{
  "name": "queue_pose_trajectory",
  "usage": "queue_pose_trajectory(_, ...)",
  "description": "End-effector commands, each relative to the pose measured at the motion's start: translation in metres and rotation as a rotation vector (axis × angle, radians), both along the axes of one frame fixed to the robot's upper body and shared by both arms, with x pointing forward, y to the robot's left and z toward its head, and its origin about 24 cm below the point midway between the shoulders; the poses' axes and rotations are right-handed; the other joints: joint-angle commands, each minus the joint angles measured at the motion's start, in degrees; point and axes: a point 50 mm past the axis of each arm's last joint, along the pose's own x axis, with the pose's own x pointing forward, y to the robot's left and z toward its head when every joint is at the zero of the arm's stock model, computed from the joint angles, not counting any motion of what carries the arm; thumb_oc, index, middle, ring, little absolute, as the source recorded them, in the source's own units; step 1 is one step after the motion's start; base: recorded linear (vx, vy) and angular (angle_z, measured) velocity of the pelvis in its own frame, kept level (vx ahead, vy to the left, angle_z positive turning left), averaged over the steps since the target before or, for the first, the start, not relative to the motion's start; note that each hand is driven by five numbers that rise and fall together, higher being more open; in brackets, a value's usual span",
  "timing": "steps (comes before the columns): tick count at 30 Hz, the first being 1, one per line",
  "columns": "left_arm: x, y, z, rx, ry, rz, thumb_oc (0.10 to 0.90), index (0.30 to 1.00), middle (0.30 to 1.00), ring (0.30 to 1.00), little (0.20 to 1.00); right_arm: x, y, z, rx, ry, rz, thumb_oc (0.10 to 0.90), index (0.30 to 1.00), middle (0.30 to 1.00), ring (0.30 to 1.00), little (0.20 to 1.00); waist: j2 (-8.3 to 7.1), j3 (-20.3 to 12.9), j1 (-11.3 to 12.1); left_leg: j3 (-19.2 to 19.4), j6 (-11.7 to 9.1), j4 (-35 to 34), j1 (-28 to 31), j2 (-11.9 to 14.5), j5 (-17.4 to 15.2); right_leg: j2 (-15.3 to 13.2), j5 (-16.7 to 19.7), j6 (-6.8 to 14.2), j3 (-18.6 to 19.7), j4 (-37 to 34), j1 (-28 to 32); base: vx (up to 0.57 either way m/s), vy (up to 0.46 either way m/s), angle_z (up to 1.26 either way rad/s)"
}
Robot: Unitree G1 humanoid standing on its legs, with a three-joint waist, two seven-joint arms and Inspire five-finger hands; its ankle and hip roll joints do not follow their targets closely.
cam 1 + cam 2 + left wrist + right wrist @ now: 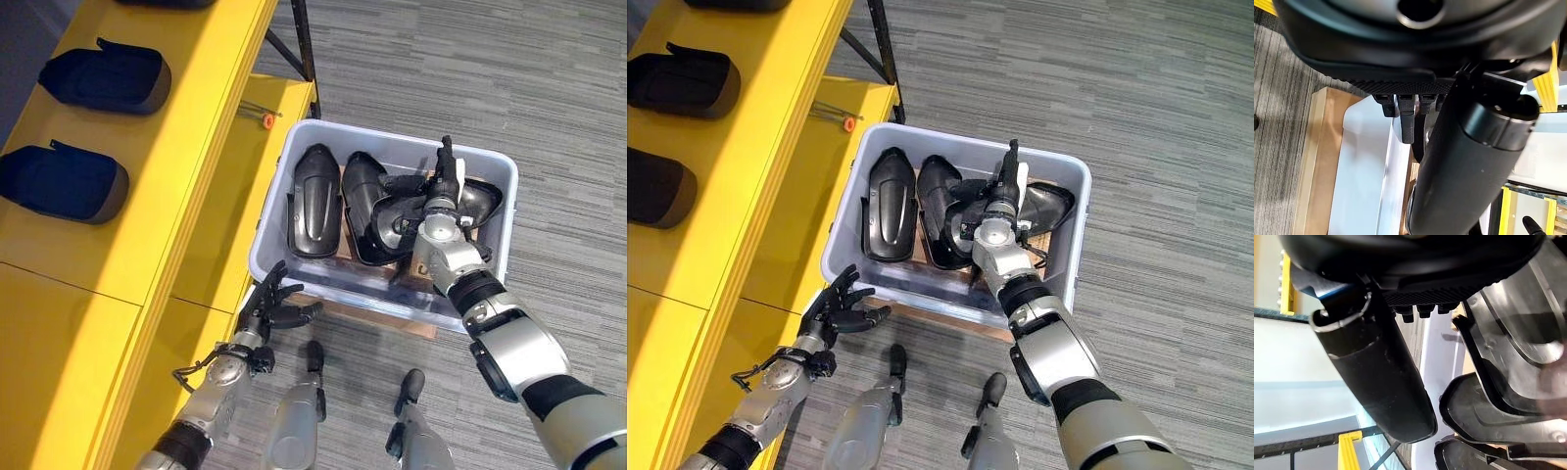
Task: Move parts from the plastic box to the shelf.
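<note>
The parts (pixel 315 201) are lying inside the plastic box (pixel 294 162), glossy black moulded shells with long, rounded, tapering outlines and raised rims. I am counting three of them there: two lying side by side toward the shelf side, and one under the right arm, overlapping its neighbour. The box itself is a pale, translucent grey tub with rounded corners and a rolled lip, sitting on a flat brown board (pixel 423 327) that is resting on the floor.

The right hand (pixel 446 183) is reaching down into the box over the overlapping shells, its fingers pointing toward the far wall. In the right wrist view, the thumb is standing out straight and the fingers (pixel 1425 311) are showing as short stubs, with the black shells (pixel 1508 396) lying just past them; whether the hand is grasping one I cannot tell.

The left hand (pixel 272 305) is hovering just outside the near corner of the box, fingers spread and relaxed, holding nothing.

Beside the box, the yellow shelf (pixel 147 206) is running in smooth, flat painted tiers. Three more dark shells (pixel 61 181) are sitting well apart on its upper level, matte and hollow-looking. A small orange-tipped tool (pixel 265 118) is lying on the lower tier near the far corner of the box. Grey striped carpet (pixel 470 69) is covering the floor.
</note>
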Motion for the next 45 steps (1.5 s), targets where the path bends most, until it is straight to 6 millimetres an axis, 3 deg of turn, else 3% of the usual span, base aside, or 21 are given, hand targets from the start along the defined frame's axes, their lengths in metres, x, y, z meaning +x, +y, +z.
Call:
queue_pose_trajectory(1, 0.009, -0.007, 0.026, 0.004, -0.134, -0.043, 0.9, 1.0, 1.0, 1.0, 1.0, 0.004, 0.014, 0.081, 0.001, -0.285, -0.003, 0.9, 1.0, 1.0, 1.0, 1.0, -0.78, -1.8, 0.3, -2.0, -1.9, 7.2, -3.4, 2.0, -2.9, -8.2, -5.2, 3.7, 1.0, 8.9, 3.1, -0.01, 0.009, 0.05)
queue_pose_trajectory(21, 0.01, -0.005, 0.013, 0.034, -0.094, 0.037, 0.9, 1.0, 1.0, 1.0, 1.0, -0.014, 0.048, 0.045, -0.069, -0.278, 0.086, 0.9, 1.0, 1.0, 1.0, 1.0, -2.08, -0.5, -1.4, -2.1, -1.7, 8.4, -3.0, 2.8, -3.5, -8.1, -6.0, 3.4, 1.9, 10.7, 2.7, -0.01, 0.006, 0.01)
queue_pose_trajectory(33, 0.011, -0.01, 0.011, 0.041, -0.088, 0.057, 0.9, 1.0, 1.0, 1.0, 1.0, -0.015, 0.038, 0.015, -0.123, -0.18, 0.014, 0.9, 1.0, 1.0, 1.0, 1.0, -2.93, 0.0, -2.5, -1.7, -1.8, 8.7, -2.4, 3.5, -3.5, -7.8, -6.1, 3.3, 2.3, 11.3, 2.6, 0.0, 0.0, 0.0)
queue_pose_trajectory(45, 0.013, -0.013, 0.011, 0.044, -0.093, 0.051, 0.9, 1.0, 1.0, 1.0, 1.0, -0.003, 0.026, 0.014, -0.084, -0.102, -0.075, 0.9, 1.0, 1.0, 1.0, 1.0, -2.52, 1.4, -1.4, -2.2, -1.8, 9.1, -3.1, 3.3, -3.6, -7.6, -5.7, 3.5, 1.7, 11.0, 2.7, 0.0, 0.002, -0.01)
